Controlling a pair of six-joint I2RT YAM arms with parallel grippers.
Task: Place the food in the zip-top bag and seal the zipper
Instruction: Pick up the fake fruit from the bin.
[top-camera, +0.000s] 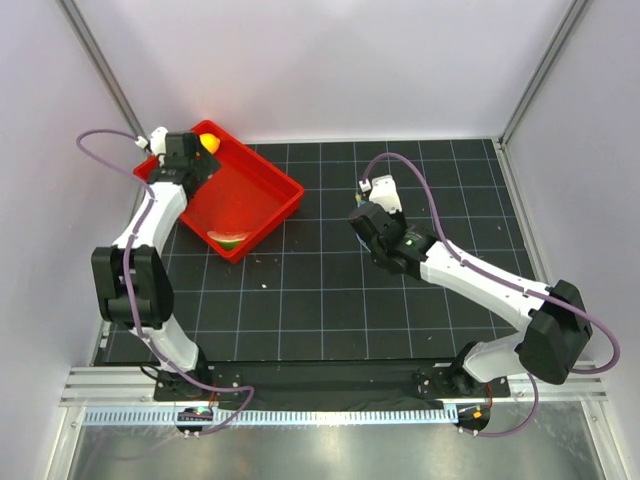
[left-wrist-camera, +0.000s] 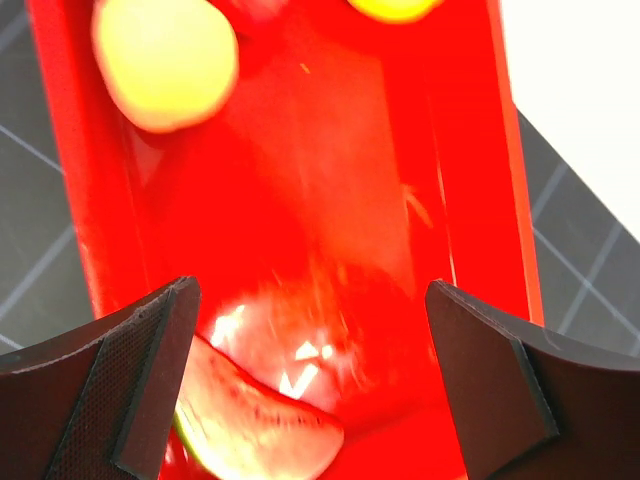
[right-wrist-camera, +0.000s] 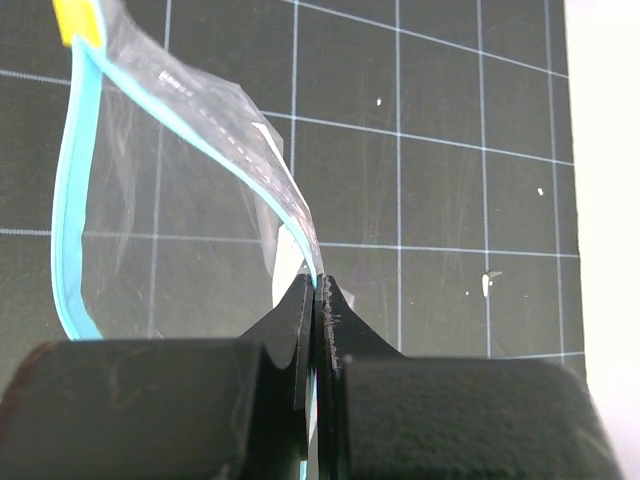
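My left gripper hangs over the far left end of the red tray. In the left wrist view it is open, with nothing between the fingers. Below it in the tray lie a watermelon wedge and a glossy red fruit. A yellow lemon lies farther along. The top view shows a wedge in the tray's near corner. My right gripper is shut on the teal zipper of the clear zip-top bag and holds its mouth open above the mat.
A yellow tab sits at the far end of the zipper strip. The black gridded mat covers the table. White walls close in the back and both sides. The tray's rim runs close to my left gripper's right finger.
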